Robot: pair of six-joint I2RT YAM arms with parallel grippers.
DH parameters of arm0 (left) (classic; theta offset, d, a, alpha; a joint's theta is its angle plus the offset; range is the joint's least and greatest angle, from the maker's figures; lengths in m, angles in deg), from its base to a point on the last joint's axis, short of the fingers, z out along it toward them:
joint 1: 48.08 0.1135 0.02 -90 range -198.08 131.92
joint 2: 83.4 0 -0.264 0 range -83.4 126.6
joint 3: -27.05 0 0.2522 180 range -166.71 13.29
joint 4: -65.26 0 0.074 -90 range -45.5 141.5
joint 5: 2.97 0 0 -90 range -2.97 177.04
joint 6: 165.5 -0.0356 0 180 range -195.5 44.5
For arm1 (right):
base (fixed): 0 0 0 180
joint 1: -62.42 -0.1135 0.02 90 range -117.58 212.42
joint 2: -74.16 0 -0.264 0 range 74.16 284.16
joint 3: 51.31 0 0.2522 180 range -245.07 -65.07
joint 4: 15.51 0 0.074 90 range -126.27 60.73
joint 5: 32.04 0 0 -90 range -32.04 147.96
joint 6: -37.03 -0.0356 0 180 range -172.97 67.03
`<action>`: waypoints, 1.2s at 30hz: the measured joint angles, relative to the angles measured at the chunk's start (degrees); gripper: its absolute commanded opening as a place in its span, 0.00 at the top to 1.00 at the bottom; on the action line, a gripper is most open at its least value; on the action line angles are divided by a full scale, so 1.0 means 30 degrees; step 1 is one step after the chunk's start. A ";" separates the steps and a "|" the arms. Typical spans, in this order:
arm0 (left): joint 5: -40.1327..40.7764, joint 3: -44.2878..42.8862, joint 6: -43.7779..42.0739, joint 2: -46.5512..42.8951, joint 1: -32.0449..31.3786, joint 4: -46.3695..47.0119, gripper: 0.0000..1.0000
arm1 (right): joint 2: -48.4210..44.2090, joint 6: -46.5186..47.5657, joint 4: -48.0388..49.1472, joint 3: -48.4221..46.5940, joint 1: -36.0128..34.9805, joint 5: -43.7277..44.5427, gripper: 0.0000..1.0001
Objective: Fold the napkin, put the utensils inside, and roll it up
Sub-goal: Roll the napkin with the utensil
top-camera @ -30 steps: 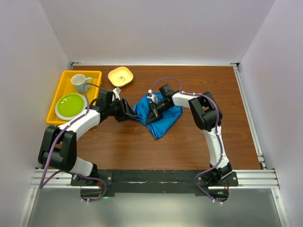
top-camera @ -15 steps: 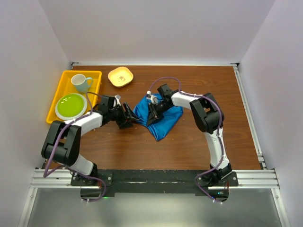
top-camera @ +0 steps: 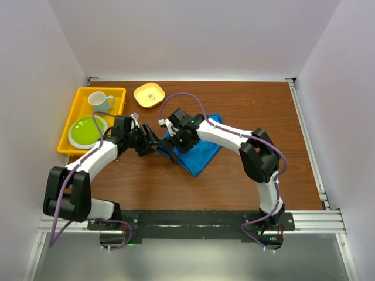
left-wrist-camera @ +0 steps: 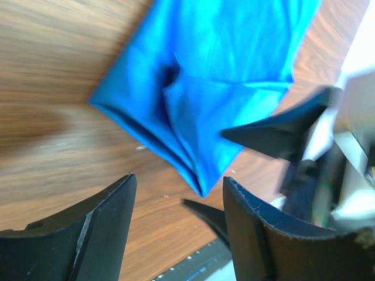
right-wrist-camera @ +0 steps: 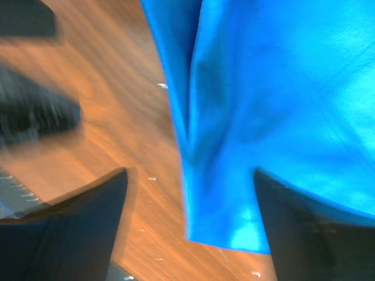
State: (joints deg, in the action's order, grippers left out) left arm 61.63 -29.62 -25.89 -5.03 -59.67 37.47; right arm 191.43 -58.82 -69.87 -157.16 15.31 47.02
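One wooden table (top-camera: pixel 234 181) fills the centre of the top view. Two white arms rise from its lower edge: the left arm (top-camera: pixel 96 155) bends toward frame centre, and the right arm (top-camera: pixel 234 136) arches up and over to the left.

The napkin (top-camera: pixel 202 153), plain royal blue, lies folded on the table just right of frame centre, with one corner pointing toward the lower edge. In the left wrist view its layered edges meet at a point near the bottom centre.

At upper left sits a yellow tray (top-camera: pixel 82 93). It holds a green plate (top-camera: pixel 88 130) in its lower half and a pale cup (top-camera: pixel 99 101) in its upper half. A yellow bowl (top-camera: pixel 149 95) stands on the table just right of the tray.

The left gripper (top-camera: pixel 153 141) sits just left of the napkin, jaws apart and holding nothing. The right gripper (top-camera: pixel 171 146) is over the napkin's left edge. Its jaws are spread wide, and in the right wrist view one finger appears on each side of the cloth's edge without clamping it. The two grippers face each other, close but apart.
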 measured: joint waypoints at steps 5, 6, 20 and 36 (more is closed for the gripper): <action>0.0656 -0.0233 -0.0925 -0.0131 0.1457 -0.1107 0.34 | -0.0896 0.1486 0.0248 0.0634 -0.1333 0.3155 0.08; 0.0692 -0.0240 -0.1035 -0.0131 0.1727 -0.1253 0.34 | -0.1005 0.1734 0.0415 0.0918 -0.1676 0.3599 0.12; 0.0525 -0.0087 -0.1923 -0.0350 0.3242 -0.1654 0.35 | -0.0080 0.3140 0.1996 0.1661 -0.3147 0.6339 0.39; -0.0240 0.0488 -0.1974 0.0080 0.3381 -0.1137 0.27 | 0.0707 0.3344 0.3060 0.1778 -0.2805 0.5923 1.00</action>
State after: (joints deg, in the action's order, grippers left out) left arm 60.90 -28.16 -31.81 -4.79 -49.53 34.07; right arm 193.56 -48.78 -60.69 -151.83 6.89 64.79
